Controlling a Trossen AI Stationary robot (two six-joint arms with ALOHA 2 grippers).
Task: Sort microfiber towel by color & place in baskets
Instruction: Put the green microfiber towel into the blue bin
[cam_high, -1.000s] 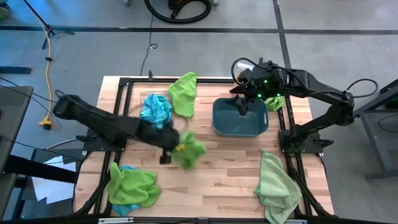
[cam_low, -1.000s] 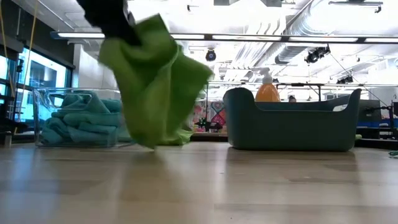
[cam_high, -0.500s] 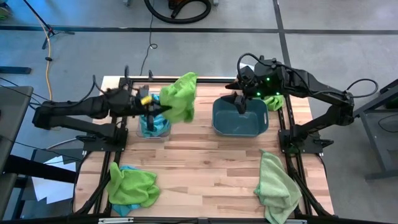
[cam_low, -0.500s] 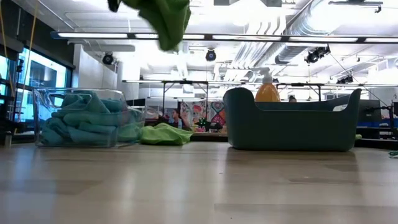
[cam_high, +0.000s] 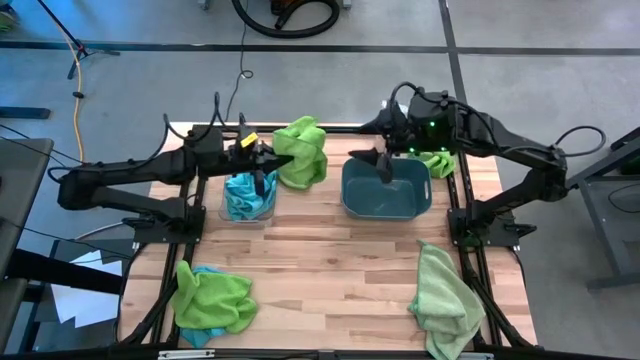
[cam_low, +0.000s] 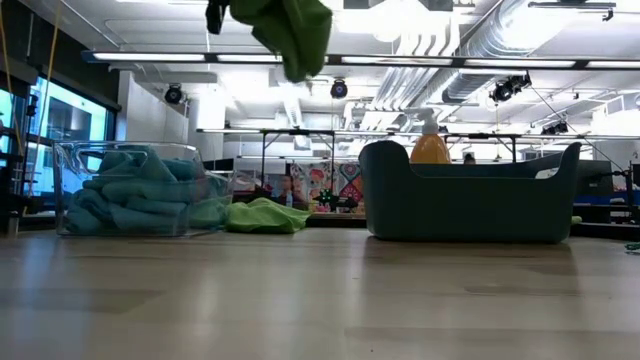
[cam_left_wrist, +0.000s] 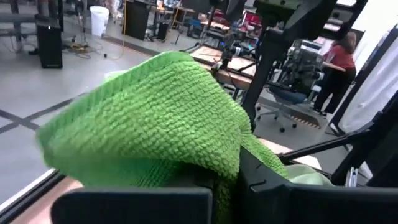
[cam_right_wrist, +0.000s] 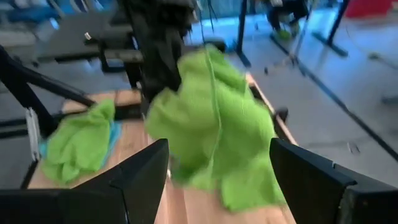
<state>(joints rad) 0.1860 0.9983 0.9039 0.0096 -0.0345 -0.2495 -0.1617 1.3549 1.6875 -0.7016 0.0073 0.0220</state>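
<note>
Left gripper (cam_high: 272, 160), clamped on a bright green microfiber towel (cam_high: 303, 152), aloft near the tabletop's far edge. Right gripper (cam_high: 385, 165), spread wide, above the dark teal-grey tub (cam_high: 386, 203), seemingly empty. Small clear bin (cam_high: 248, 196): teal towels (cam_low: 135, 189).

A wooden slatted table (cam_high: 340, 270) stands on a grey concrete floor (cam_high: 560, 60) crossed by dark lines, with a yellow cable (cam_high: 77, 110) trailing along the floor off the table's left side and a black looped hose (cam_high: 285, 15) lying beyond its far edge. Seen level across the tabletop, an orange spray bottle (cam_low: 430, 145) with a pale nozzle shows above the rim of what stands before it, under ceiling light strips (cam_low: 400, 60) and pipework. In the room behind, a person in a red top (cam_left_wrist: 339, 59) stands near what seems to be an office chair (cam_left_wrist: 298, 74), though that far corner is hard to read.
</note>
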